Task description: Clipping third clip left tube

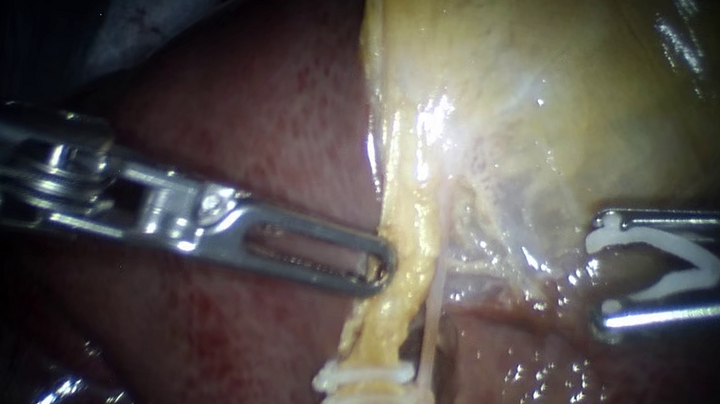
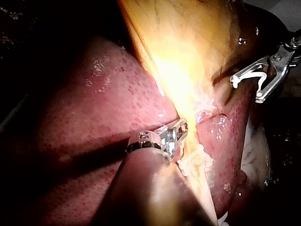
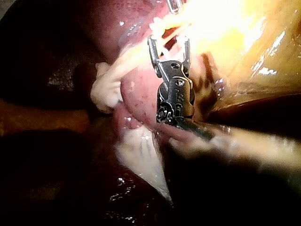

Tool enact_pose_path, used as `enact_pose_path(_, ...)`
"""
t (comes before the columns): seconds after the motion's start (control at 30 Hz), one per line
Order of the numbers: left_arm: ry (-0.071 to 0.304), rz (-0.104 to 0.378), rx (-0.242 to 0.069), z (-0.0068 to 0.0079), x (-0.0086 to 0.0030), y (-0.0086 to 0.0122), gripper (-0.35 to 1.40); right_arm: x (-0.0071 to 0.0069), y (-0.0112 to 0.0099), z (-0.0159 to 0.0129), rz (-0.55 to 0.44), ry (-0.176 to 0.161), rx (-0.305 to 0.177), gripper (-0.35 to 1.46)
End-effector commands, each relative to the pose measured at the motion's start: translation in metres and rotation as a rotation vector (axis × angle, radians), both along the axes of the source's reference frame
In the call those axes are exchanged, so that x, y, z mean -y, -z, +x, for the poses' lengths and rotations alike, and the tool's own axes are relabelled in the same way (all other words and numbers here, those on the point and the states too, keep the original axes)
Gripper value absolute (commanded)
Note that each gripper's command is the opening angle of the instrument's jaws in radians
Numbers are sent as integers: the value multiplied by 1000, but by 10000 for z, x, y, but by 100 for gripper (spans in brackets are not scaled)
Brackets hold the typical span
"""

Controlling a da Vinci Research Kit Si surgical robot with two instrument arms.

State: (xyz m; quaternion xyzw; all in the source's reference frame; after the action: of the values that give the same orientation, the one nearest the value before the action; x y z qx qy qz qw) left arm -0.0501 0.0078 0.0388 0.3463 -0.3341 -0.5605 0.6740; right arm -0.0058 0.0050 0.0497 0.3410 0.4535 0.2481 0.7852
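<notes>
A yellow left tube [image 1: 392,304] runs down from the gallbladder [image 1: 573,72], with a thin pale tube [image 1: 434,325] just to its right. Two white clips [image 1: 362,386] sit low on the left tube. My left instrument [image 1: 383,268] has its jaws together, tips touching the left tube's left edge above those clips; yellow tissue of that edge shows between them. My right instrument [image 1: 601,272] stands apart to the right, jaws spread around a white clip [image 1: 659,264] held between them. The left wrist view shows the same clip [image 2: 251,75] away from the tube.
Dark red liver [image 1: 251,98] lies behind and below both tubes. A wet, glistening liver surface [image 1: 563,379] sits under my right instrument. In the right wrist view a pale lump of tissue [image 3: 106,89] lies beside the instrument.
</notes>
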Motion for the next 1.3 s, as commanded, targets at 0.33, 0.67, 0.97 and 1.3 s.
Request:
enact_pose_path(0.33,-4,5,5,7,6,17,-35,10,-9,9,-8,-5,3,59)
enact_pose_path(0.67,-15,14,18,46,9,51,-35,28,-23,26,-20,-8,6,60)
enact_pose_path(0.97,0,13,13,59,3,69,-35,60,-48,52,-23,32,-10,59)
enact_pose_path(1.3,2,13,11,55,6,71,-35,88,-68,83,-4,71,-22,58)
